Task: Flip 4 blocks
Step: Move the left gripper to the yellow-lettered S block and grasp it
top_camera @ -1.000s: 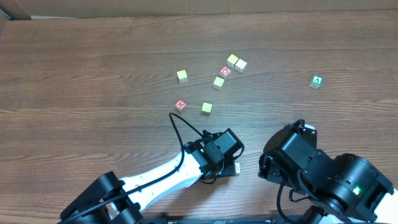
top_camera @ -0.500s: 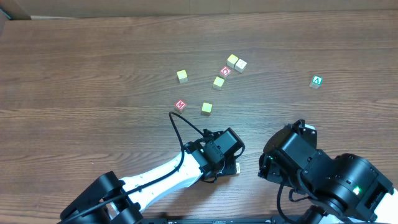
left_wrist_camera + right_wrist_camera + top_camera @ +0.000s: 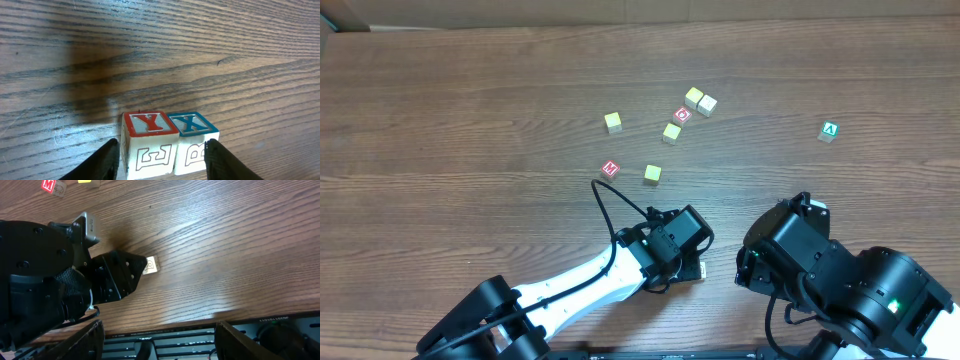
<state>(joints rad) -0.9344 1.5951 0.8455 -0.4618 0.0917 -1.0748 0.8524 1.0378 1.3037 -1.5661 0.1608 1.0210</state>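
Note:
In the left wrist view two cream blocks stand side by side on the table. One (image 3: 149, 124) has a red Y on top and an outlined E on its side. The other (image 3: 192, 123) has a blue X on top and a B on its side. My left gripper (image 3: 161, 152) straddles the pair, open, with its fingers (image 3: 106, 161) close against the outer sides. From overhead this gripper (image 3: 694, 268) sits near the front edge. Further back lie a red-letter block (image 3: 610, 168) and yellow-topped blocks (image 3: 652, 173), (image 3: 671, 132), (image 3: 612, 121). My right gripper (image 3: 160, 345) hangs open and empty over the front edge.
A red cube with a white ring (image 3: 682, 114) lies beside a yellow and a cream cube (image 3: 700, 100) at the back. A green "A" cube (image 3: 830, 130) sits alone at the right. The right arm (image 3: 820, 270) is close beside the left gripper.

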